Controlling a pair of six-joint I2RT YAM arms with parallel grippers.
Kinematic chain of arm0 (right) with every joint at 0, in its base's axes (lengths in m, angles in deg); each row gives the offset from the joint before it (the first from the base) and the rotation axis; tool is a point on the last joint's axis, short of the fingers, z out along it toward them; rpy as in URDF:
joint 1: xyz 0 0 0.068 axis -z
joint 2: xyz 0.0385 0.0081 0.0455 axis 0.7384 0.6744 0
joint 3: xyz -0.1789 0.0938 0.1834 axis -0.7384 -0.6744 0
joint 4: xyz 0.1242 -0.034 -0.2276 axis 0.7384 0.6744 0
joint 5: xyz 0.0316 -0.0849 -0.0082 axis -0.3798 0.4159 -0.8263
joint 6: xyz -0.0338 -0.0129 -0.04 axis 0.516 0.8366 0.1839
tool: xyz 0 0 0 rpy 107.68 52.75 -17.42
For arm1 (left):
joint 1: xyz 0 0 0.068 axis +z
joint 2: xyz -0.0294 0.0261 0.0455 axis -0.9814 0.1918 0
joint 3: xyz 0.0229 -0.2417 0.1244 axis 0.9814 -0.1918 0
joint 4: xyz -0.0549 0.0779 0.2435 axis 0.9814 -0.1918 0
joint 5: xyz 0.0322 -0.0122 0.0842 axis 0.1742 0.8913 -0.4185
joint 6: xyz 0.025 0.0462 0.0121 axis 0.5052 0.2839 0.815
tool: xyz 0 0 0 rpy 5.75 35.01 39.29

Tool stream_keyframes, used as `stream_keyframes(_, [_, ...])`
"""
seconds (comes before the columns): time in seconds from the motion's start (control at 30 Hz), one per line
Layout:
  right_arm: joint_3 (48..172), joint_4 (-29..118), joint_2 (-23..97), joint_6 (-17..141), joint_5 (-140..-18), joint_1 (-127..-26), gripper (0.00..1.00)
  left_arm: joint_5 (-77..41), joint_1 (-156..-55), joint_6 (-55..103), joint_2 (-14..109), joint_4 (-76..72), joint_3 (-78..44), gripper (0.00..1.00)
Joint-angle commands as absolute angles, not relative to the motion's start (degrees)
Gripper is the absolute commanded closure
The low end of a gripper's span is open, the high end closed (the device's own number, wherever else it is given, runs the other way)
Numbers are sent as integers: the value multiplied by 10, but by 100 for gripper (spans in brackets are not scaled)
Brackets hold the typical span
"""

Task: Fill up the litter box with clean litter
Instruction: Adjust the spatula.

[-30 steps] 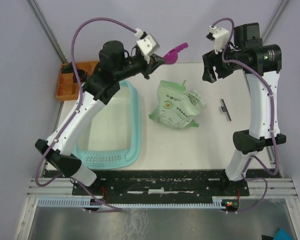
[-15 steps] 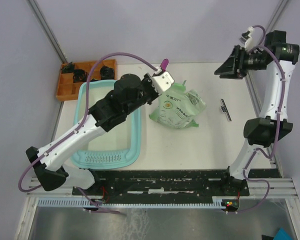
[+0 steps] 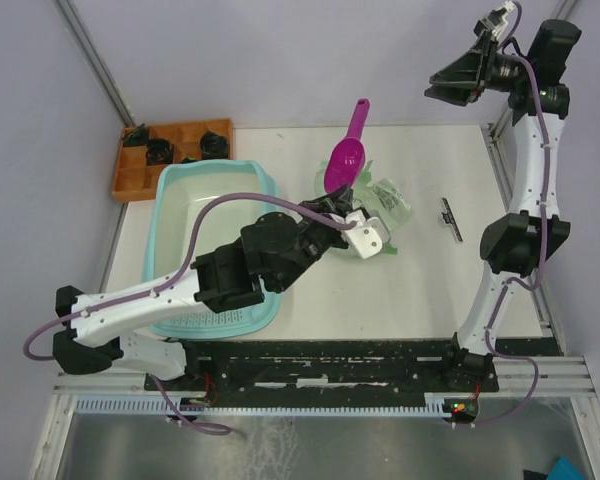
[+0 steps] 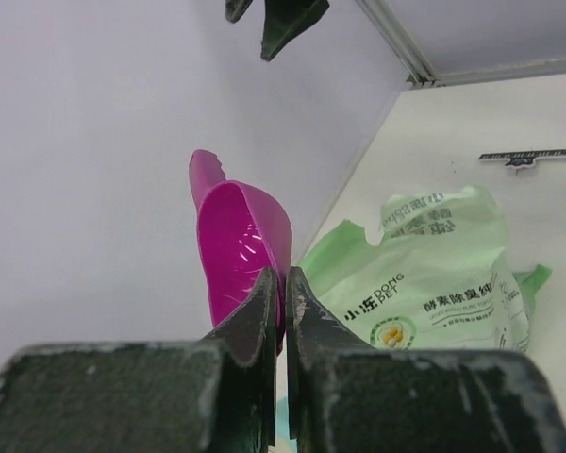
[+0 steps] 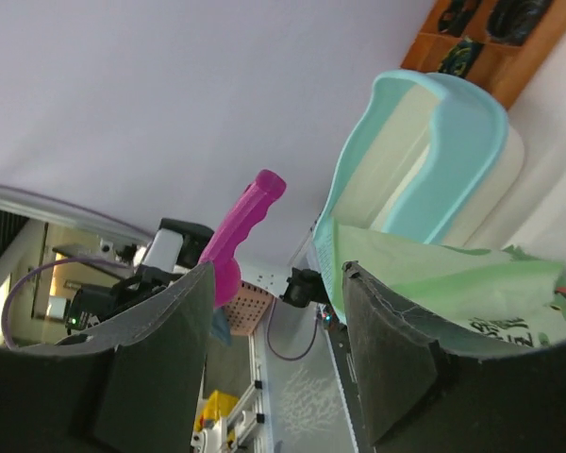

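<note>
The teal litter box (image 3: 166, 196) lies at the left, its whitish floor bare; it also shows in the right wrist view (image 5: 453, 142). No litter granules show. My left gripper (image 3: 338, 207) reaches over the box's right rim and is shut on the magenta scoop (image 3: 345, 155), which points away over the green printed bag (image 3: 385, 205). In the left wrist view my fingertips (image 4: 267, 283) pinch the scoop (image 4: 241, 245), whose bowl looks empty, beside the bag (image 4: 434, 274). My right gripper (image 3: 448, 82) is open and empty, raised high at the back right.
An orange compartmented tray (image 3: 140, 165) with dark parts stands behind the box at the back left. A small black strip (image 3: 450, 218) lies right of the bag. The right wrist view shows the scoop handle (image 5: 250, 222) and the bag (image 5: 434, 274).
My left arm has swung from the back of the box forward and right, carrying the scoop over the bag. My right arm has lifted up and back to the far right.
</note>
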State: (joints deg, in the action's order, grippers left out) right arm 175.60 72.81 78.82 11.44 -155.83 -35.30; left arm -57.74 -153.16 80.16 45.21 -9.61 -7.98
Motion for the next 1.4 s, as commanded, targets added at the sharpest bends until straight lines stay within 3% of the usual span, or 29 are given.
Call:
stream_keyframes(0.0, [1745,626,773,52,-1600,-383,36,-613,-1560,880,486,-27,-33,97])
stream_keyframes(0.67, [1630,599,720,45,-1601,-437,37,-563,-1569,896,537,11,-8,97])
stream_keyframes(1.37, [1640,624,683,53,-1600,-447,39,-558,-1569,887,538,13,-20,97])
